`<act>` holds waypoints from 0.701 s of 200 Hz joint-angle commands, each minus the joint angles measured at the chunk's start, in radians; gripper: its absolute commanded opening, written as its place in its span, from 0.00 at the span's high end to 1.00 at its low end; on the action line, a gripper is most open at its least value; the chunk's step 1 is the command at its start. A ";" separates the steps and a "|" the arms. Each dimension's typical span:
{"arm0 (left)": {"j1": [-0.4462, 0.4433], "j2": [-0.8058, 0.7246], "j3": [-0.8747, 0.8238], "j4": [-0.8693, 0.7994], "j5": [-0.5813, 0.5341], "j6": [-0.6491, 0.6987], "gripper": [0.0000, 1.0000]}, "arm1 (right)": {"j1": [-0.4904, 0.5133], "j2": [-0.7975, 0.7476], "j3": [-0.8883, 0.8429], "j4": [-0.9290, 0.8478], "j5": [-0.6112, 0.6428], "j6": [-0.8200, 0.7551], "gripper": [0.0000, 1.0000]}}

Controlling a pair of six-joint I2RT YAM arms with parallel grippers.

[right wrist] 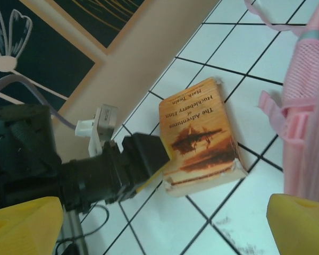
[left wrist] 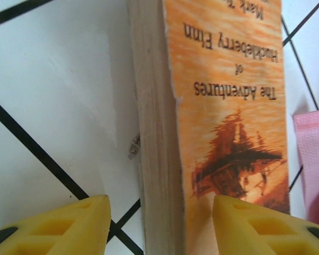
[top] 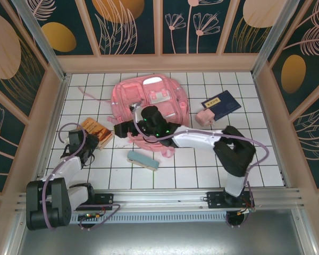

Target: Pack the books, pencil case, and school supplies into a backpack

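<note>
The backpack [top: 149, 98] lies flat, just past the far side of the book [right wrist: 199, 135] as seen from the left gripper [left wrist: 159, 228], and close beside one fingertip of the right gripper [right wrist: 162, 226].

The book matters now. It sits straight ahead of the left gripper, its near end between the two fingers, and its long axis runs directly away from the gripper. One finger stands over the bare table beside the page edge and the other over the cover. The jaws are parted wider than the book is thick, with a gap showing on the table side, so I judge that nothing is clamped yet. The left arm is much the nearer. From the right gripper, the book lies well ahead across the tiles; that gripper is spread wide and empty.

The book rests flat, cover up: an orange paperback with a dark raft drawing, a cream page block and a scuffed corner.

The pencil case [top: 143, 159] lies apart, to the right of the left gripper.
</note>
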 commanded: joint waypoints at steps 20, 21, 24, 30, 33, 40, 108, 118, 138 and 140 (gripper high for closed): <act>-0.003 0.050 -0.032 0.129 0.012 -0.015 0.61 | 0.008 0.183 0.218 -0.112 -0.018 -0.031 0.01; -0.002 0.052 -0.033 0.131 0.012 -0.016 0.61 | 0.008 0.187 0.223 -0.114 -0.018 -0.030 0.01; -0.002 0.056 -0.033 0.136 0.011 -0.016 0.63 | 0.007 0.199 0.238 -0.118 -0.018 -0.030 0.01; -0.002 0.064 -0.037 0.149 0.015 -0.014 0.68 | 0.007 0.218 0.265 -0.126 -0.016 -0.029 0.01; -0.002 0.068 -0.037 0.154 0.017 -0.013 0.70 | 0.005 0.232 0.279 -0.129 -0.017 -0.028 0.01; -0.002 0.079 -0.036 0.162 0.022 -0.010 0.78 | 0.004 0.260 0.312 -0.140 -0.025 -0.025 0.01; -0.002 0.047 -0.041 0.064 0.022 0.024 1.00 | -0.001 0.512 0.658 -0.380 -0.012 0.020 0.01; -0.002 0.020 -0.050 0.045 0.022 0.023 1.00 | -0.004 0.526 0.668 -0.377 -0.027 0.032 0.01; -0.002 -0.024 -0.067 0.032 0.035 0.010 1.00 | -0.020 0.560 0.683 -0.357 -0.096 0.073 0.10; -0.002 -0.025 -0.067 0.030 0.034 0.010 1.00 | -0.023 0.563 0.685 -0.354 -0.107 0.079 0.12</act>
